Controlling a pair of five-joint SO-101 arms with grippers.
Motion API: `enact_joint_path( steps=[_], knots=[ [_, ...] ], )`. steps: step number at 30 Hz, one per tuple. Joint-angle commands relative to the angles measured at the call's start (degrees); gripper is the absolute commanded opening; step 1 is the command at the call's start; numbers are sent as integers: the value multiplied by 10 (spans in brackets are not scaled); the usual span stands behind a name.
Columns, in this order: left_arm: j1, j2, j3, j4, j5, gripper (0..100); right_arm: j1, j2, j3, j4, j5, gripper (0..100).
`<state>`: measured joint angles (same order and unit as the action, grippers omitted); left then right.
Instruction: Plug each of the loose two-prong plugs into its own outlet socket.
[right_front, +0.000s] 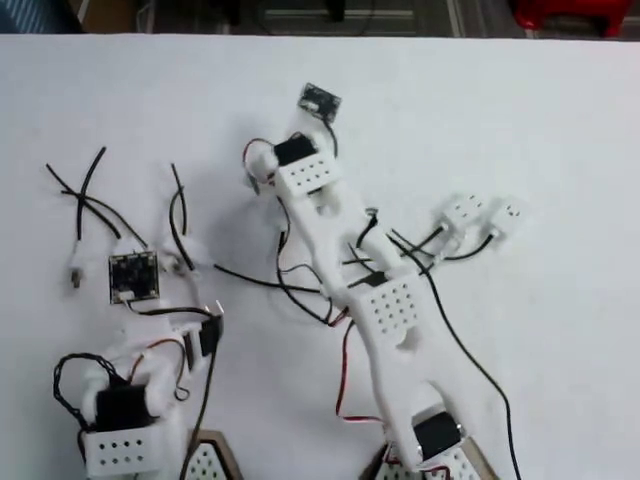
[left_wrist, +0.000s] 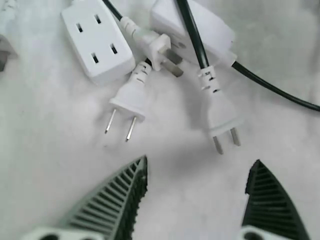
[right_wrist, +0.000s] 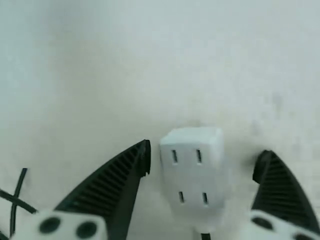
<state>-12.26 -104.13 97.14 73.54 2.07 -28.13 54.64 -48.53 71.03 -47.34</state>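
The left gripper (left_wrist: 201, 160) hangs with its fingers spread wide, holding nothing, above the white table (left_wrist: 45, 150). Just beyond its fingertips lie two loose plugs, neither in a socket: a round-pin plug (left_wrist: 129, 102) and, beside it, a flat-prong plug (left_wrist: 220, 117) on a black cord (left_wrist: 190, 30), both with their prongs pointing towards the gripper. Past them sits an outlet block (left_wrist: 97, 42) with its slots facing up. A second block (left_wrist: 215, 30) is close beside it, and the black cord crosses over this one. A third plug (left_wrist: 159, 50) lies between the two blocks with its prongs bare.

The right gripper (right_wrist: 206, 147) is also opened wide. A socket block (right_wrist: 192, 165) sits between its fingers, slots up, and seems to touch neither finger, though the gap is hard to judge.

From above, a long arm (right_front: 390, 310) stretches towards the far middle of the table, and a folded arm (right_front: 120, 420) sits near left.
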Motion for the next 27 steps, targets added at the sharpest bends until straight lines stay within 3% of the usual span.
enact_joint_path(
  steps=[1, 6, 13, 19, 27],
  knots=[
    [5, -1, -1, -1, 4, 313, 9, -7, -84, 80, 24, 355],
    [5, -1, -1, -1, 4, 313, 29, -11, -182, 155, 106, 355],
    [5, -1, -1, -1, 4, 313, 76, -15, -435, 278, 201, 354],
    [5, -1, -1, -1, 4, 313, 102, -136, -395, 276, 321, 354],
    [5, -1, -1, -1, 4, 313, 102, -364, -295, 277, 376, 354]
  ],
)
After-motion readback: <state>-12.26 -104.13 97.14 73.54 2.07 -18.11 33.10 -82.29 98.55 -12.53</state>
